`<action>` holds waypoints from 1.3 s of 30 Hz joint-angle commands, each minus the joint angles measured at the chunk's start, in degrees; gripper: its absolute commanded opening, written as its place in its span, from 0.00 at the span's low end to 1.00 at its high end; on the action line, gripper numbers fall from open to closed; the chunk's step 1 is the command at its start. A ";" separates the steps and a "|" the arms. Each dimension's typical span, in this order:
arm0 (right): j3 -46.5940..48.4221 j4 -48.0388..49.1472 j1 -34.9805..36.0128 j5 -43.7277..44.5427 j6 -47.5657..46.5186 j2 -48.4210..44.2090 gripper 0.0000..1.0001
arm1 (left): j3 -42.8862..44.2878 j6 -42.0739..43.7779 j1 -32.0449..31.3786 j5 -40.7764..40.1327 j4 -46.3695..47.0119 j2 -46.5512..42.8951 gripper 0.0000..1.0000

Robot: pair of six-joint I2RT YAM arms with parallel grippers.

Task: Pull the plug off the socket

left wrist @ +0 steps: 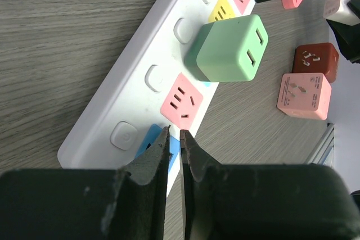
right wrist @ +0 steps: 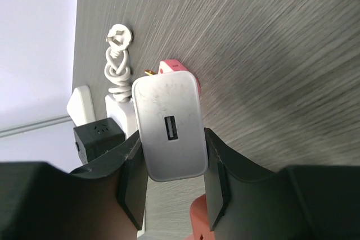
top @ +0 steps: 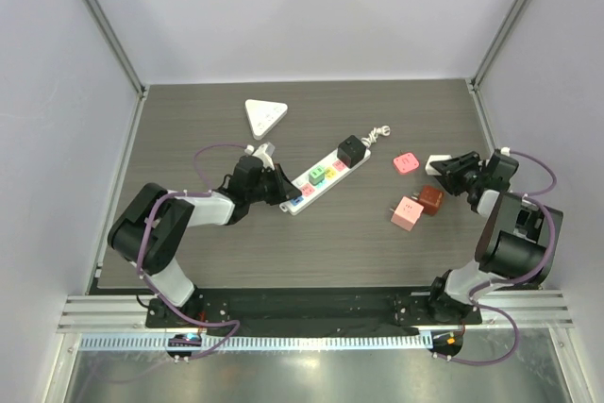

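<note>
Dark table [top: 189,252]: mid-table, white power strip [left wrist: 140,54] carries green plug [left wrist: 228,49] and black plug [top: 351,148]. Left gripper [left wrist: 175,139], jaws nearly closed and empty, sits at its near end. Right gripper [right wrist: 171,155] clamps white charger [right wrist: 169,122] beside loose plugs [top: 408,210] near right edge.

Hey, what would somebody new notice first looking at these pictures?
Probably the white USB charger clamped in the right gripper at the right side of the table. Next, the long white power strip in the middle, with a mint green cube plug and a black cube plug seated in it, and the left gripper poised at its blue end.
</note>
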 commanded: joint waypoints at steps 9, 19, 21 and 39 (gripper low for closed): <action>0.08 6.64 -0.66 -0.07 0.26 5.45 0.40 | 0.08 1.06 -0.11 1.77 1.40 -0.01 0.13; 2.89 -7.22 -0.66 6.86 -6.50 0.12 0.84 | 0.08 1.50 -0.63 1.42 1.93 -0.36 0.13; 4.64 -13.88 -0.66 11.07 -8.35 -2.09 0.85 | -0.18 1.77 -0.72 1.16 2.02 -0.71 0.13; 11.50 -29.92 35.71 38.25 -22.15 -22.67 0.86 | 0.34 0.19 -1.69 1.86 5.36 0.78 0.13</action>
